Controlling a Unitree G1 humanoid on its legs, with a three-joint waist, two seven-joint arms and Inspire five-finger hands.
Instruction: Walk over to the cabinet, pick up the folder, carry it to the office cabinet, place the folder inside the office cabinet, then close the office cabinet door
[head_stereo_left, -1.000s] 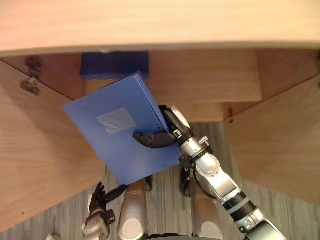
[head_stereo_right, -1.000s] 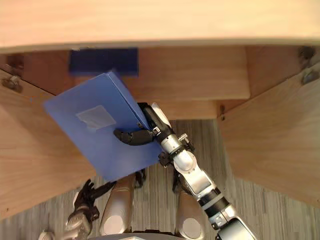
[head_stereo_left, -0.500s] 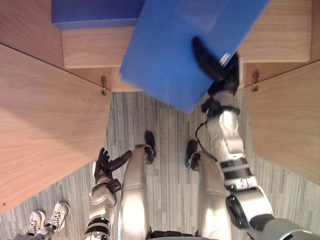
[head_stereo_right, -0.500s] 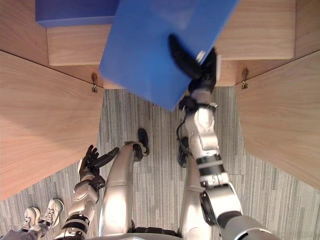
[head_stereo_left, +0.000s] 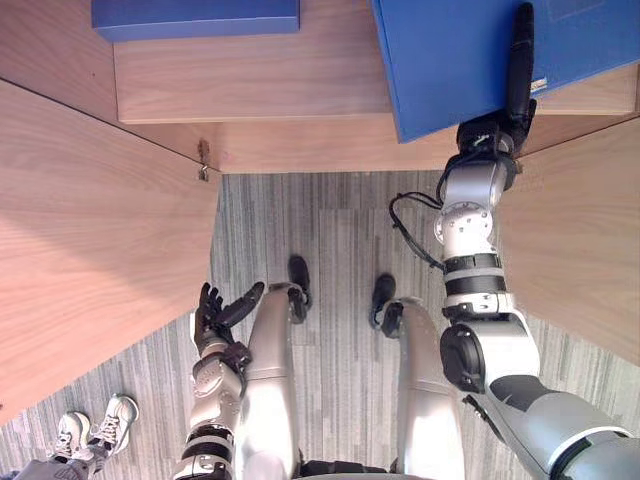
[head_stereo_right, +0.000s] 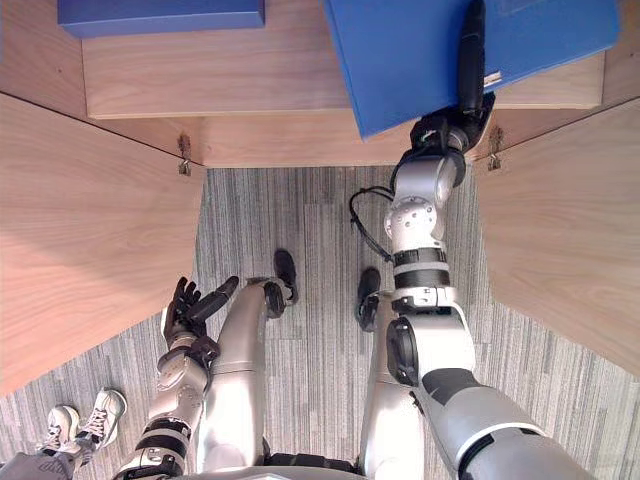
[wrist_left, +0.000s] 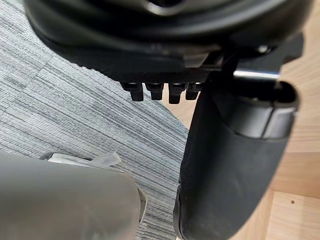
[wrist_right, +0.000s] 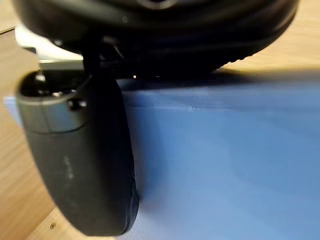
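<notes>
Right hand: my right hand (head_stereo_left: 497, 130) is clamped on the folder (head_stereo_left: 450, 60) at its near edge. The thumb (head_stereo_left: 521, 55) lies flat along the top face. The fingers on the underside are hidden.
Left hand: my left hand (head_stereo_left: 215, 315) hangs low at my side, well apart from everything. Its fingers (head_stereo_left: 245, 298) are loose and spread, grasping nothing.
Folder: it is in my right grip, reaching away from my fingers over the cabinet shelf (head_stereo_left: 250, 90). Its near corner sticks out past the shelf's front edge. I cannot tell whether it rests on the shelf or is just above it.
Other blue item: a flat blue thing (head_stereo_left: 195, 15) lies on the same shelf, well off to the left of my right fingers.
Doors: the left door (head_stereo_left: 90, 230) and the right door (head_stereo_left: 590, 230) both stand swung out, one on either side of my hands.
Done, as I judge it: pickup and carry, since the folder is gripped and already over the shelf.
Left to do: seat the folder fully inside, let go, draw my right fingers clear, then shut the door.
Bystander: a person's shoes (head_stereo_left: 90, 425) are on the floor (head_stereo_left: 330, 230), off to my left side.
</notes>
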